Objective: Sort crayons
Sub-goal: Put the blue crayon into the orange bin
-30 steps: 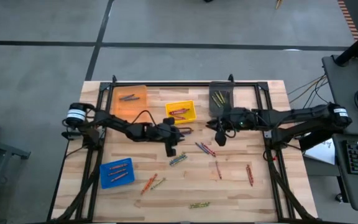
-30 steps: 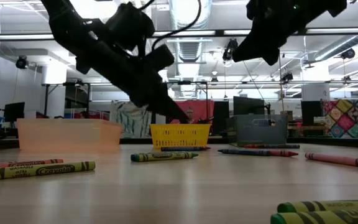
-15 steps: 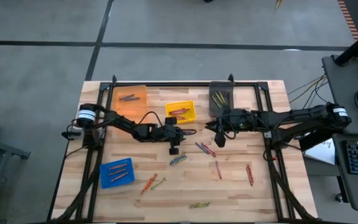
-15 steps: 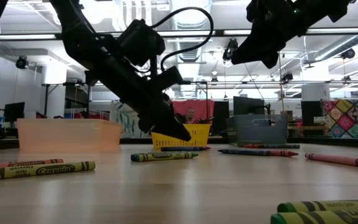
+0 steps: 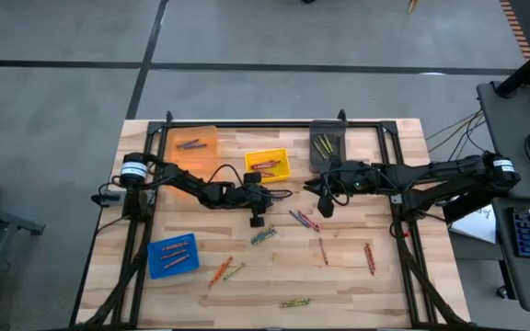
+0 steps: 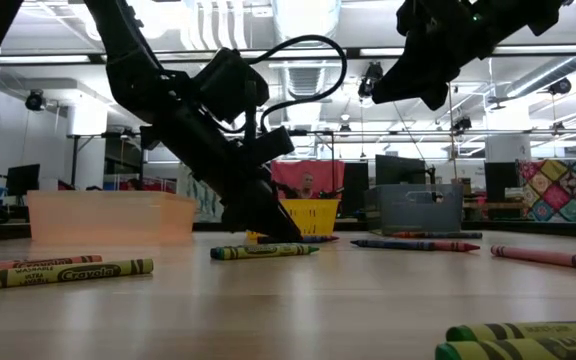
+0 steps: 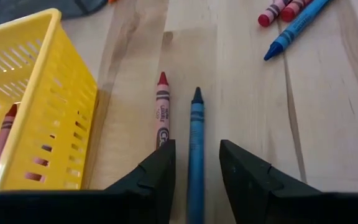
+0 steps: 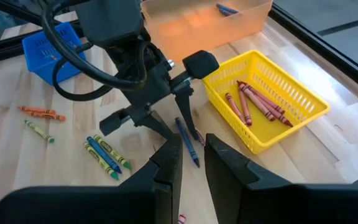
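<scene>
Worktop (image 5: 375,285): crayons are seen scattered across the lower half of the high view, with four bins ranged around them: orange at upper left, yellow at upper centre, grey at upper right, blue at lower left.

Left arm: over the past second it has stayed at nearly the same place in the high view and been lowered, as the low view shows, until its tips are at the wood.

Left gripper (image 7: 196,163): its fingers, narrower a second ago, are now spread, straddling a blue crayon (image 7: 196,149) without yet pinching it. A red crayon (image 7: 161,117) is seen lying just beside the blue one, between it and the yellow bin.

Right gripper (image 8: 190,163): held raised at centre right of the high view, unchanged throughout; its fingers are parted a little with nothing between them.

Meaning for the task: a pick of the blue crayon is judged to be in hand, with closing the fingers as the likely next step. The neighbouring red crayon could be nudged.

Sorted so far: red crayons (image 8: 253,102) are seen in the yellow bin; most others lie loose.
</scene>
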`<state>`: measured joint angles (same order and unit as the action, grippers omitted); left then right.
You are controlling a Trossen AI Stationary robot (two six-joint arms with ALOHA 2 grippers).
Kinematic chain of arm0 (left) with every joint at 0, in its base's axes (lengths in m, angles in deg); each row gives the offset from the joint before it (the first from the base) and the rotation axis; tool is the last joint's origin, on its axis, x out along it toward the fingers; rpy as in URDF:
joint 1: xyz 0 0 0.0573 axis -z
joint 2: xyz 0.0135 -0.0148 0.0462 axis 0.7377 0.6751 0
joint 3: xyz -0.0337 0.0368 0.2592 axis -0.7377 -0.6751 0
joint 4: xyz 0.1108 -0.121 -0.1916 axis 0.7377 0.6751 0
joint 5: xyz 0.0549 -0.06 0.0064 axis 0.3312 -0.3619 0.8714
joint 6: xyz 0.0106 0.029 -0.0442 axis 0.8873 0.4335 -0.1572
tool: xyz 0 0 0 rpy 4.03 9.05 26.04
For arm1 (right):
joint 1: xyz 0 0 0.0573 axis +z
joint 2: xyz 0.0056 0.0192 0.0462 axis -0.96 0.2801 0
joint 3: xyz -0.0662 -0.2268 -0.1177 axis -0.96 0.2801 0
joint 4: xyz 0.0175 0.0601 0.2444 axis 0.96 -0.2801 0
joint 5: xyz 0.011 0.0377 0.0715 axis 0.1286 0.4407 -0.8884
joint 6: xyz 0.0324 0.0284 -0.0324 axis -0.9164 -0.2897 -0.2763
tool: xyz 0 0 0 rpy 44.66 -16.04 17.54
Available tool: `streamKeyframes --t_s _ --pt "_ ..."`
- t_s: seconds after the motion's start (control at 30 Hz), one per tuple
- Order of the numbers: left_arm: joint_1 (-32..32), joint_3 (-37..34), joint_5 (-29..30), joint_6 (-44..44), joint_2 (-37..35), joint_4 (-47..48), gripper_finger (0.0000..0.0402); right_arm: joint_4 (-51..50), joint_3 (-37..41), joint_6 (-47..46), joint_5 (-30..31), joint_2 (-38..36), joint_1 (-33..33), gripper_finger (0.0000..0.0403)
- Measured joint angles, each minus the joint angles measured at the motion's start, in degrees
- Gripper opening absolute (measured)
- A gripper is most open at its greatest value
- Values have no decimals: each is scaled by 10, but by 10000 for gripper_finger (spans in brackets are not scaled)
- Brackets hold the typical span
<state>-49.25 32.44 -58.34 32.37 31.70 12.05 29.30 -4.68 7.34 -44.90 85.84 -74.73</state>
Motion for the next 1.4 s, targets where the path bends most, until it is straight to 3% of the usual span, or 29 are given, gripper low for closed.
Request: streamKeyframes --t_s 0.27,0.7,1.0,1.17,1.4 --pt "-1 1 -26 -3 -1 16 90 0 0 -1 0 0 0 57" --pt "-1 0 -58 -9 -2 38 6 -1 0 5 0 1 0 57" --pt "9 -3 -70 -13 -23 51 2 -5 0 5 -1 1 0 57" --pt "10 -4 -105 -13 -64 74 1 -5 0 5 -1 1 0 57" --pt "11 -3 -102 -1 -132 129 0 -4 0 5 -1 1 0 57"
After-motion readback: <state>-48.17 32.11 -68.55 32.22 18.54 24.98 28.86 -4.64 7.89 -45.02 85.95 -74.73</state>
